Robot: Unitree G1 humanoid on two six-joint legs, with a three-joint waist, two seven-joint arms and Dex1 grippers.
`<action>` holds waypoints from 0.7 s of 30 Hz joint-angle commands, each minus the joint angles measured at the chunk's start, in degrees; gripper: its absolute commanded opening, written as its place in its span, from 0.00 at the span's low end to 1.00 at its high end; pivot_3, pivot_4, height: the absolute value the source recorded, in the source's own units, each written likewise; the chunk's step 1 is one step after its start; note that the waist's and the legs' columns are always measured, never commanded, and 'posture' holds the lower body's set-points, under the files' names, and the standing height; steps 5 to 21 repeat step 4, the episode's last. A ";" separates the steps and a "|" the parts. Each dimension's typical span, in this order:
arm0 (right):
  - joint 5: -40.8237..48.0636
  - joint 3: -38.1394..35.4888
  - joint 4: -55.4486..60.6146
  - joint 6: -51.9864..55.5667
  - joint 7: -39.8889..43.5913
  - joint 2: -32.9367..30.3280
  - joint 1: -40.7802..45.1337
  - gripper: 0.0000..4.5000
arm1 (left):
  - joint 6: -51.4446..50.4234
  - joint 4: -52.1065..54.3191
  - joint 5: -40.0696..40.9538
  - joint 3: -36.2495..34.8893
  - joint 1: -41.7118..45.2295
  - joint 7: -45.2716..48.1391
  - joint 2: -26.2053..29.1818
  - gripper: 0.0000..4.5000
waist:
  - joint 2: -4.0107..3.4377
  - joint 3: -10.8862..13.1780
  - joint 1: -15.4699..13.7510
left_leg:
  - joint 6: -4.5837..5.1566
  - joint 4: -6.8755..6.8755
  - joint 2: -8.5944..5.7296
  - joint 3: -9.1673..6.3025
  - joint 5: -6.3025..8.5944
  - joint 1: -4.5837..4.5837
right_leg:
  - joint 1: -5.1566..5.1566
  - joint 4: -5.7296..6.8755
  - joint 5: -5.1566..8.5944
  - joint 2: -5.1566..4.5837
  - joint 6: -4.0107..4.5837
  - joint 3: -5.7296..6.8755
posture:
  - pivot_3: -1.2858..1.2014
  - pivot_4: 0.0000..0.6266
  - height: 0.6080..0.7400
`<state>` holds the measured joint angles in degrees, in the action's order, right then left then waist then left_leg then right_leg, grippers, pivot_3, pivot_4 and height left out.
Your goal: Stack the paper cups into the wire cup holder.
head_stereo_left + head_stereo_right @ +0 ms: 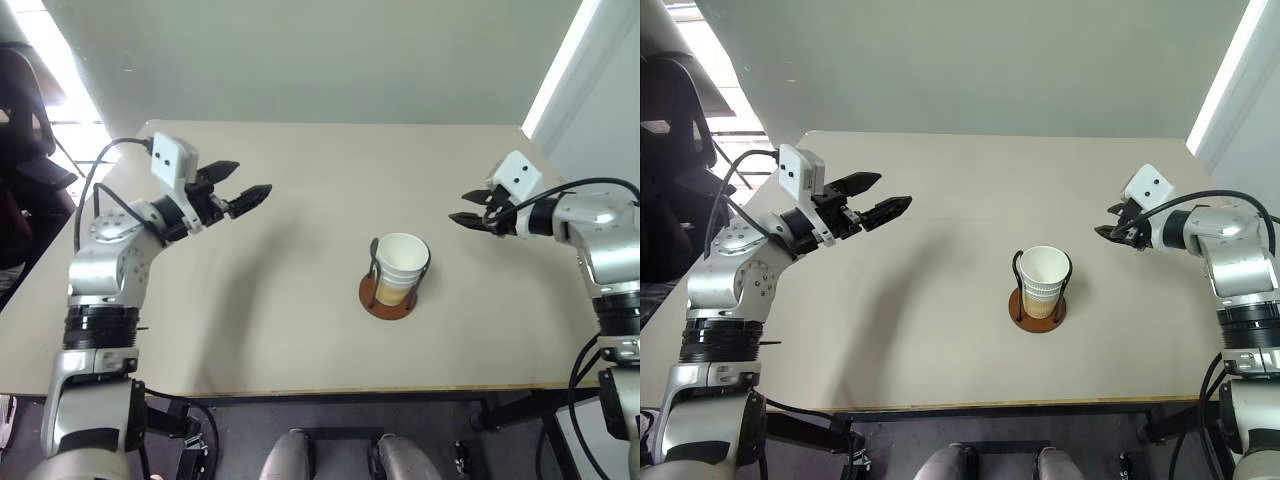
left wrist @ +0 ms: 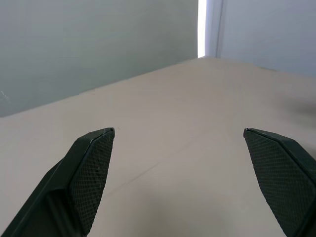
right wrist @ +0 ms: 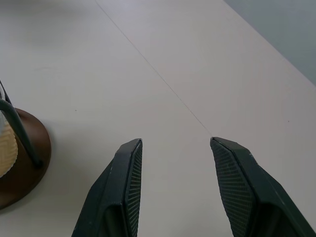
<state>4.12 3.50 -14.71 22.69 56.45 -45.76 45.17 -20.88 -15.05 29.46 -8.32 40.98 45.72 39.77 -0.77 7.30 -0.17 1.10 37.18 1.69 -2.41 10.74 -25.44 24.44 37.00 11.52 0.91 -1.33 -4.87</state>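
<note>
both your grippers hang empty over the table, cups stacked in the holder.

your left gripper [image 1: 243,190] has its fingers [image 2: 91,168] spread wide with nothing between them, held above the table [image 1: 300,220] well left of the wire cup holder [image 1: 388,297]. your right gripper [image 1: 468,207] has its fingers [image 3: 126,192] partly parted, gripping nothing, just right of the holder and apart from it. the paper cups [image 1: 401,267] sit nested upright between the wire loops on the reddish-brown base, near the table's front middle; how many are nested you cannot tell.
</note>
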 commanded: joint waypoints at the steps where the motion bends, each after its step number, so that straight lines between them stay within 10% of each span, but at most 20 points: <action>1: -0.58 -0.59 0.02 -1.83 -0.60 -0.38 1.57 0.48 | -0.04 3.05 -0.74 -1.72 -0.45 -0.35 0.54 1.00 | 0.00 0.00 0.00 | 0.00 -0.01 0.00 0.00 0.00 0.00 | 0.00 -0.01 0.00 0.00 0.00 0.00 | 0.52 0.24 1.00; 21: -0.86 -1.07 -0.37 -2.38 -1.54 0.07 1.56 0.48 | 0.23 3.19 -1.31 -1.76 -0.27 -0.58 0.42 1.00 | 0.00 0.00 0.01 | 0.00 -0.04 0.00 0.01 0.00 0.00 | 0.03 -0.01 -0.02 0.00 0.03 0.00 | 0.52 0.24 1.00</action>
